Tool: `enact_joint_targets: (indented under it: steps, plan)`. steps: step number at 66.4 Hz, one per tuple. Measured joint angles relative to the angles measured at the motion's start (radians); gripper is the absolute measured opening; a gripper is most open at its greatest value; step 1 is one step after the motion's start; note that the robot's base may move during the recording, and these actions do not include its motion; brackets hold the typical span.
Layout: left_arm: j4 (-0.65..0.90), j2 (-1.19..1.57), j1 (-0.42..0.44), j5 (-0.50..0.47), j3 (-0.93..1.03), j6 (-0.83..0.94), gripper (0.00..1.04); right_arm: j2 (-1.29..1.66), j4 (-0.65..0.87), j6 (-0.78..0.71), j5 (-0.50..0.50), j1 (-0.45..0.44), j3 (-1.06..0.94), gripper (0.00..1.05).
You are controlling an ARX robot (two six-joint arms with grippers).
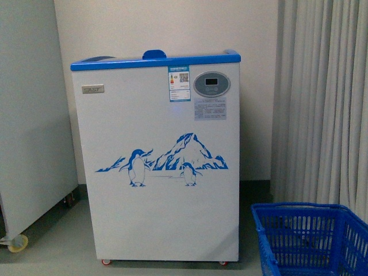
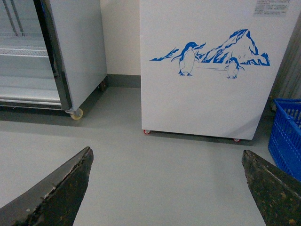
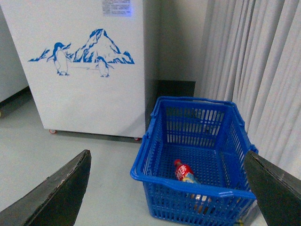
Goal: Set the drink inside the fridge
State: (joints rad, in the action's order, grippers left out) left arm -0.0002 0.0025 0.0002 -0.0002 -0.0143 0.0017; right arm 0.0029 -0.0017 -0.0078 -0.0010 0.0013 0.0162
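Note:
The fridge (image 1: pixel 155 161) is a white chest cooler with a blue top rim, a penguin-and-mountain decal and an oval grey display; it stands ahead in the front view. It also shows in the left wrist view (image 2: pixel 211 70) and the right wrist view (image 3: pixel 84 70). The drink (image 3: pixel 186 173), a bottle with a red cap and red label, lies on its side in a blue basket (image 3: pixel 160 176). My right gripper (image 3: pixel 167 188) is open, above and short of the basket. My left gripper (image 2: pixel 167 188) is open and empty over bare floor.
The blue basket (image 1: pixel 305 236) sits on the floor right of the fridge, by grey curtains (image 1: pixel 322 98). A tall grey-white cabinet on casters (image 1: pixel 29 115) stands left, its glass door showing shelves in the left wrist view (image 2: pixel 28 52). Grey floor (image 2: pixel 164 169) lies before the fridge.

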Motion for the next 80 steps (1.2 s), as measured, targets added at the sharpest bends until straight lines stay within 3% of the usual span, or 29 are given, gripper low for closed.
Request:
enact_joint_targets:
  steps: [77,80]
  plan:
    - [0.000,0.000,0.000,0.000,0.000,0.000,0.97,0.001,0.000,0.000,0.000,0.000,0.000,0.97]
    - [0.000,0.000,0.000,0.000,0.000,0.000,0.97,0.042,-0.074,0.012,0.049,0.004,0.024,0.97]
